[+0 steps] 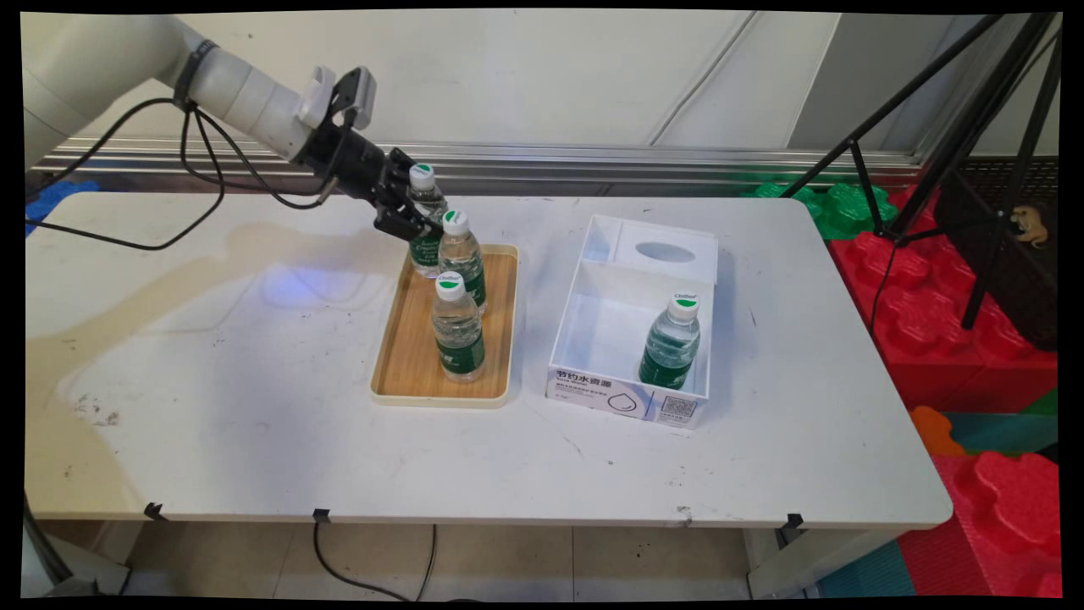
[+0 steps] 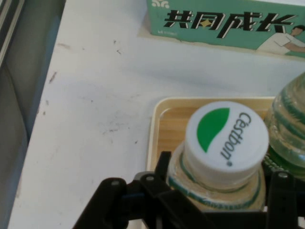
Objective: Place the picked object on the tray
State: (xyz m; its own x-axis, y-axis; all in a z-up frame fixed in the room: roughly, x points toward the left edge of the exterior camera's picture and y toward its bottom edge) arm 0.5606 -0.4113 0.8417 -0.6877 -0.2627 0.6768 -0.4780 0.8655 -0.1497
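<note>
Three clear water bottles with white-and-green caps stand in a row on a wooden tray point(image 1: 405, 360). My gripper point(image 1: 412, 217) reaches in from the left and is shut on the far bottle point(image 1: 422, 180) just below its neck; that bottle stands upright at the tray's far end. In the hand view the held bottle point(image 2: 225, 138) fills the space between my fingers point(image 2: 164, 164), with the gripper point(image 2: 221, 188) around its shoulder and the tray point(image 2: 167, 126) beneath. The middle bottle point(image 1: 462, 254) point(image 2: 288, 119) stands right beside it. The near bottle point(image 1: 458, 332) is farther down the tray.
A white open box point(image 1: 622, 400) stands right of the tray, holding a fourth bottle point(image 1: 671, 343) in its near right corner. In the hand view the box's green printed side point(image 2: 224, 21) shows. A black tripod point(image 1: 957, 161) and red foam blocks point(image 1: 957, 339) lie off the table's right edge.
</note>
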